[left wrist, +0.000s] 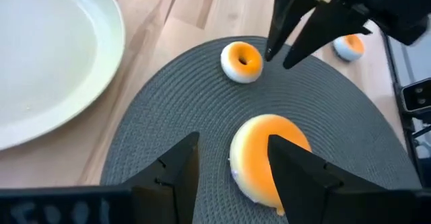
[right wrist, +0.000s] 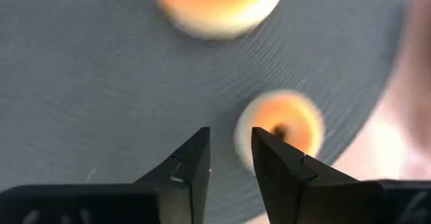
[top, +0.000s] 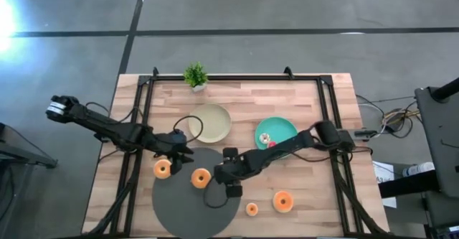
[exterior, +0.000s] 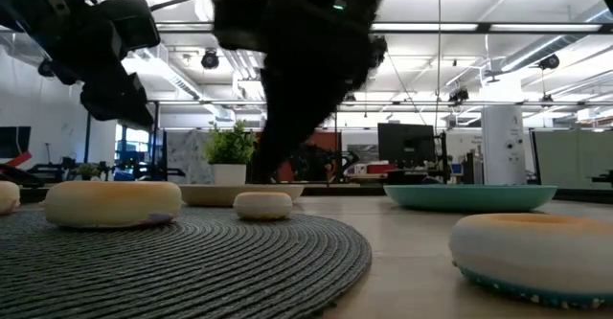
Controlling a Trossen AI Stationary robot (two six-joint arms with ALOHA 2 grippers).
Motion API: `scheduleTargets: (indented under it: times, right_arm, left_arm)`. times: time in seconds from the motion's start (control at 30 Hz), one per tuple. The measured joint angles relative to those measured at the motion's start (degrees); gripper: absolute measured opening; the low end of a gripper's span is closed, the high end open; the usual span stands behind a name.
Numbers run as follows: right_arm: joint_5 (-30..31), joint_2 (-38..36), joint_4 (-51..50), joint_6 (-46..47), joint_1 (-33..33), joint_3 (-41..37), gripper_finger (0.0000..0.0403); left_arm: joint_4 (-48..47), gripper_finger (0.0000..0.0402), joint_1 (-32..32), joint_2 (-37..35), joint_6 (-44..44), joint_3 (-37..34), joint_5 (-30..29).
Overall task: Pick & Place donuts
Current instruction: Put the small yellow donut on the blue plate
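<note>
Left wrist view shows our left gripper [left wrist: 229,167] spread beside a large donut [left wrist: 269,157]. Our right gripper [right wrist: 230,158] hangs, fingers narrowly apart, above a small donut [right wrist: 283,130] on the grey mat [right wrist: 87,89].

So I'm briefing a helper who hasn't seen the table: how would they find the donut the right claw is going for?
Find the big dark round mat at the table's near edge. Three orange donuts sit on it; take the smallest donut, beside the right claw. One larger donut sits at the mat's left rim.

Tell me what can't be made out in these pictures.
- Frosting colours: the mat donuts lie orange side up in the high view.
- Items on the teal plate: too small, high view.
- Right gripper: low view shows only a dark backlit arm.
- Nearest donut: cut off and blurred, right wrist view.
</note>
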Motion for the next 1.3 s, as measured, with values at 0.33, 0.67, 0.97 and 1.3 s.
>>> scheduleTargets:
  times: [0.33,0.67,0.97,1.3]
  right_arm:
    - [4.0,0.8,-3.5,-2.0,0.3,1.6,0.0128]
    - [4.0,1.9,-0.8,-2.4,0.3,-0.7,0.0168]
    - [4.6,3.0,0.7,-2.7,0.3,-0.7,0.0133]
    - [2.4,2.0,0.4,7.7,-2.3,-0.7,0.0023]
  left_arm:
    - [0.1,0.0149,0.0,0.1,0.2,-0.5,-1.3]
    - [0.5,0.0149,0.0,0.2,0.2,-0.6,-2.5]
    - [0.5,0.0149,0.0,0.2,-0.2,-0.6,-3.5]
    - [0.6,0.0149,0.0,0.2,-0.2,-0.6,-3.7]
